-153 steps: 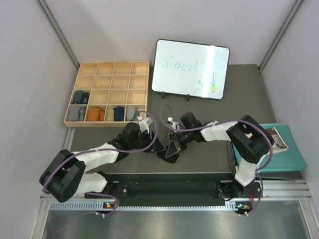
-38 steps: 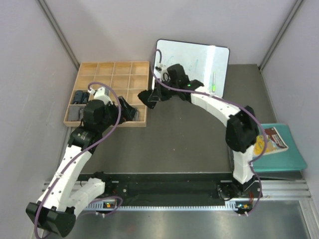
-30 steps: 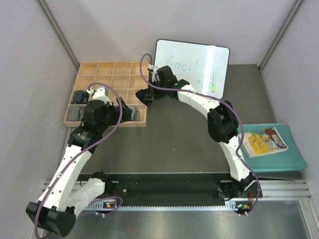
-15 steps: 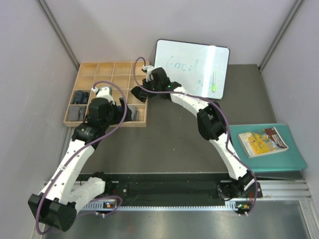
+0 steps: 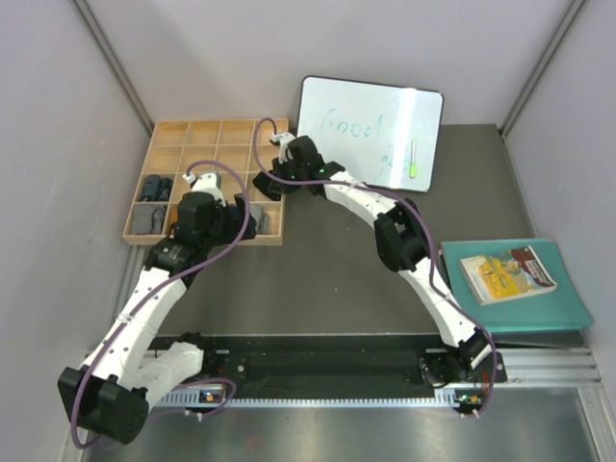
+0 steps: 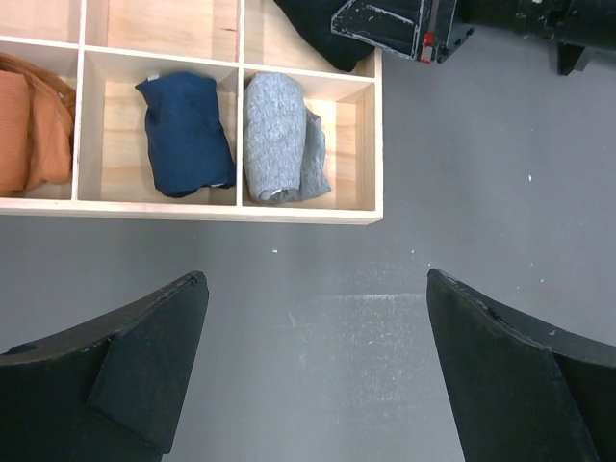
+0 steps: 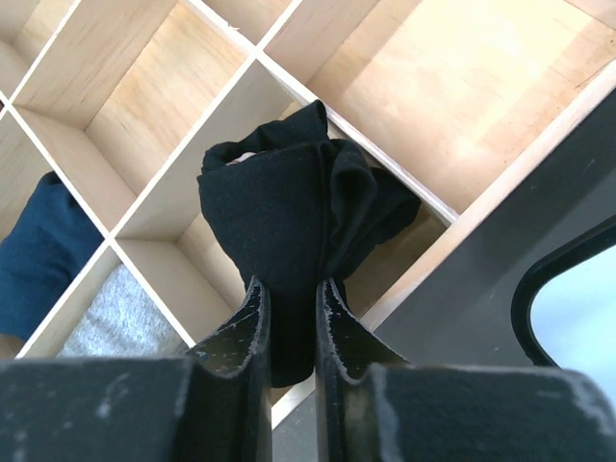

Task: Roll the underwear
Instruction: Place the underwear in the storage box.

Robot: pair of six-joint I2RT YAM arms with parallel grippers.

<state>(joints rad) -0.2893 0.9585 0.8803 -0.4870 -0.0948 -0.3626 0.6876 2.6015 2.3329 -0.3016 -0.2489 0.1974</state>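
Observation:
My right gripper (image 7: pixel 290 289) is shut on a bunched black underwear (image 7: pixel 279 217), which hangs over a right-hand compartment of the wooden tray (image 7: pixel 385 164). In the top view this gripper (image 5: pixel 268 183) sits above the tray's right column. A rolled navy underwear (image 6: pixel 185 133) and a rolled grey underwear (image 6: pixel 279 140) lie in neighbouring front compartments. My left gripper (image 6: pixel 315 279) is open and holds nothing. It hovers over the grey table just in front of the tray's front right corner (image 6: pixel 371 214). In the left wrist view the black underwear (image 6: pixel 313 38) shows at the top edge.
An orange cloth (image 6: pixel 29 135) fills another front compartment, and darker rolls (image 5: pixel 154 188) lie at the tray's left. A whiteboard (image 5: pixel 371 130) leans to the right of the tray. A teal box (image 5: pixel 549 313) with a book (image 5: pixel 505 274) on it sits at the table's right edge.
My right arm has swung left from in front of the whiteboard to over the tray, with the black underwear in its grip. The left arm has moved up and to the left and its gripper has opened fully.

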